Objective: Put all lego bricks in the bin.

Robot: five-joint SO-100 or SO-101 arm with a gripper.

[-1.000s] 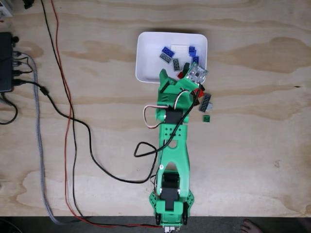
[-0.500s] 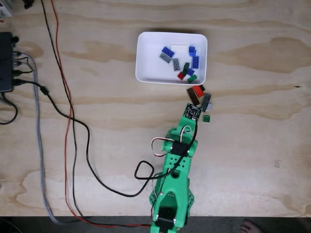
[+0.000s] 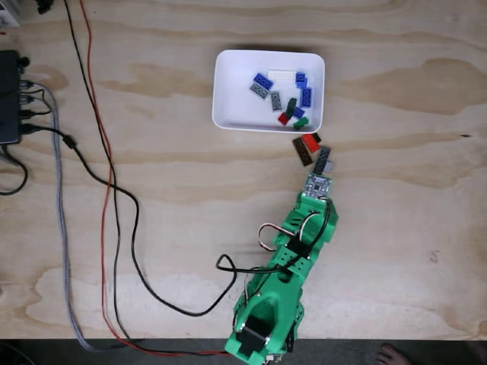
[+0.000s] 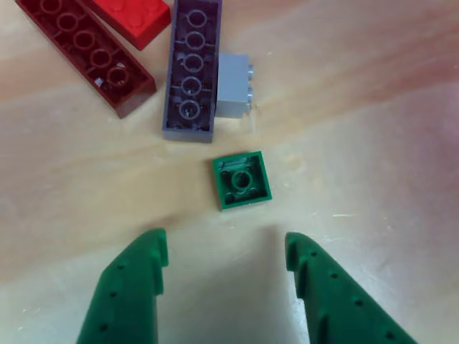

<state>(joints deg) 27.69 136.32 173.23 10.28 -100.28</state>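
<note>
In the other view my green gripper [image 4: 226, 251] is open with nothing between its fingers. Just ahead of it, a small green square lego plate [image 4: 242, 180] lies upside down on the wood. Beyond lie a dark grey long brick [image 4: 191, 68], a light grey small brick [image 4: 232, 94], a dark red long brick [image 4: 86, 54] and a red brick [image 4: 133, 14]. In the fixed view the white bin [image 3: 228, 84] holds several blue, grey, white, red and green bricks. The arm's wrist board [image 3: 317, 183] sits just below the loose bricks [image 3: 304, 148].
My green arm [image 3: 289, 266] reaches up from the table's front edge. Black, red and grey cables [image 3: 114, 205] run down the left half of the plywood table. A black box [image 3: 9, 99] sits at the left edge. A person's foot [image 3: 392, 353] shows at the bottom right.
The arm drew back from over the bin's lower right corner, then swung right. Its wrist now covers the spot where the green plate lay in the fixed view.
</note>
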